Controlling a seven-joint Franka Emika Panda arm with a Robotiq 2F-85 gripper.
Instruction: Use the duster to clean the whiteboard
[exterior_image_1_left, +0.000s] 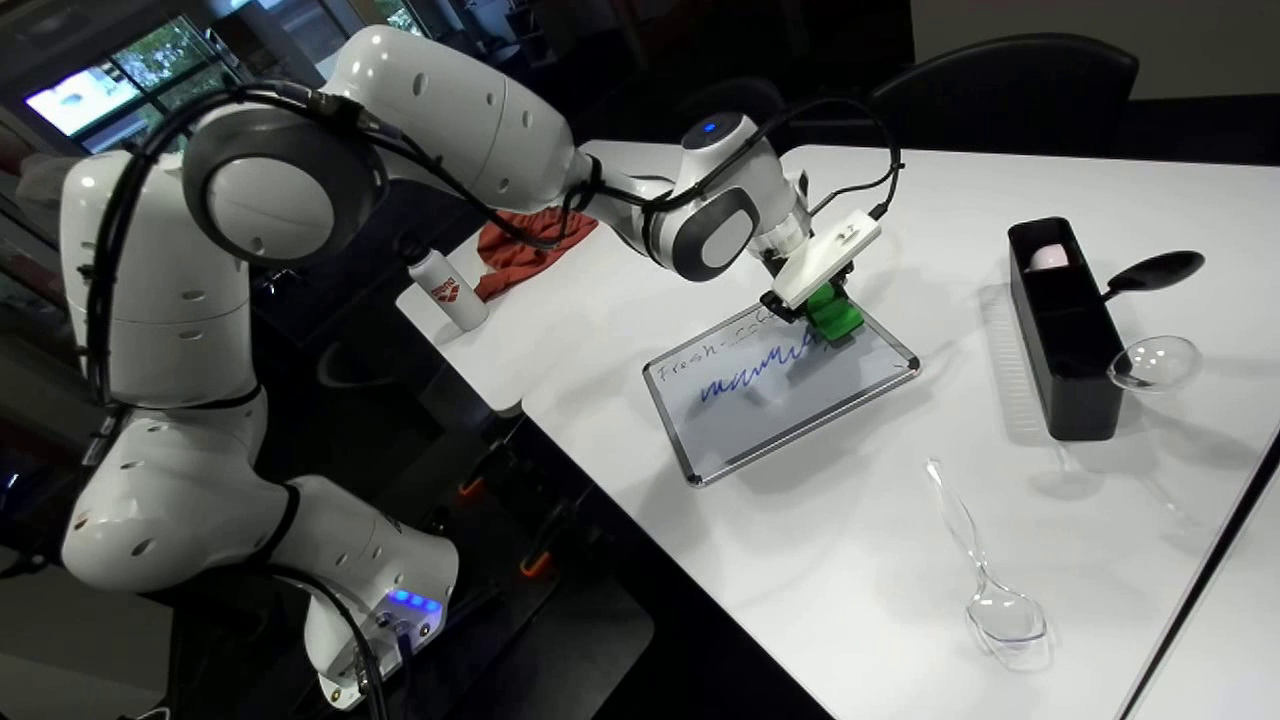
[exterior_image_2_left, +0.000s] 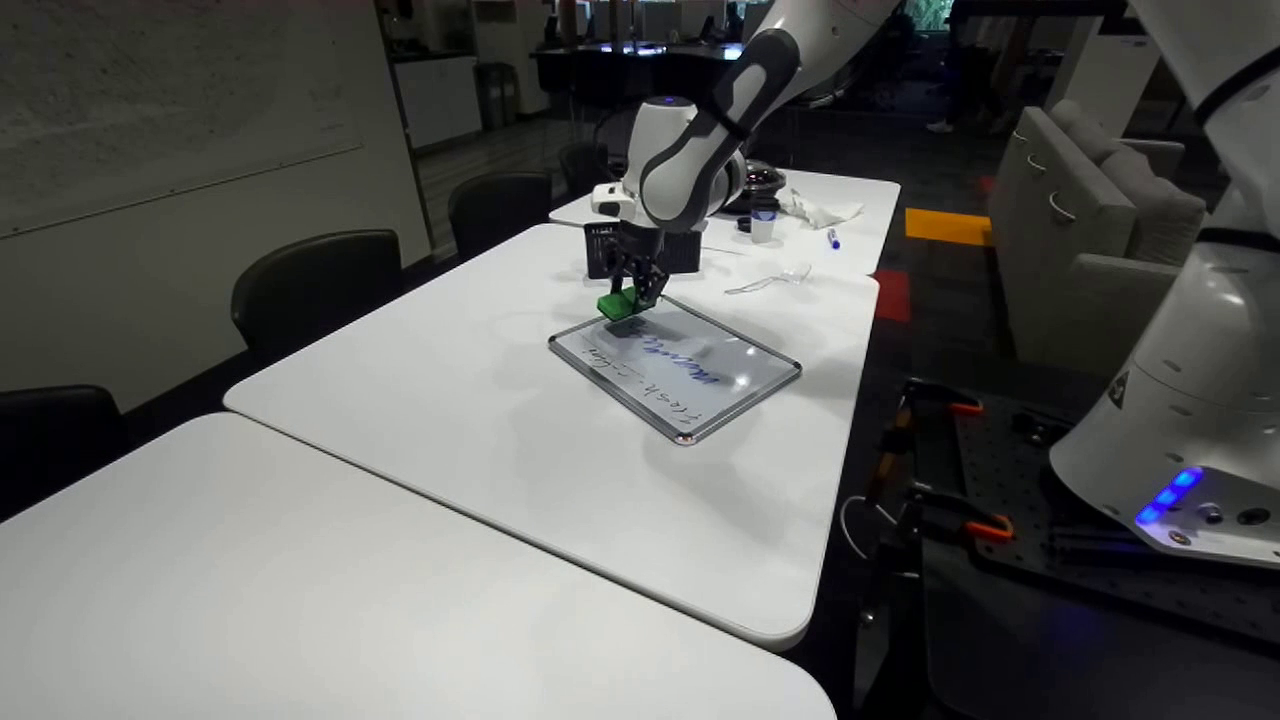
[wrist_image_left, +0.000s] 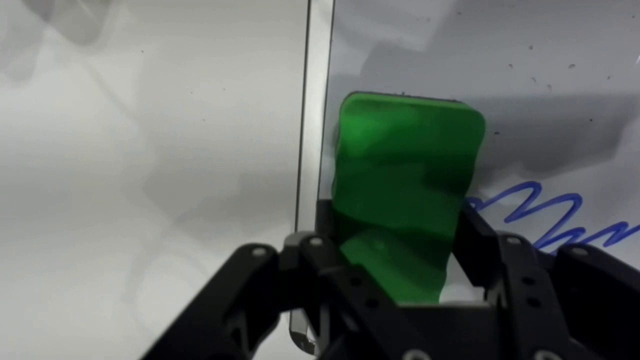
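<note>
White tabletop (exterior_image_1_left: 590, 330), dark chairs (exterior_image_2_left: 320, 290) along one side in an exterior view. Gripper (wrist_image_left: 398, 227) has the duster (wrist_image_left: 410, 150) pinched: jaws parted by just the block's width, a black finger (wrist_image_left: 475, 250) against each long side, green end jutting past the tips in the wrist view. Duster is over the whiteboard (exterior_image_1_left: 740, 435), near the silver frame (wrist_image_left: 314, 115), at one end of the blue scribble (exterior_image_1_left: 757, 370). Can't tell if its underside touches the board.
</note>
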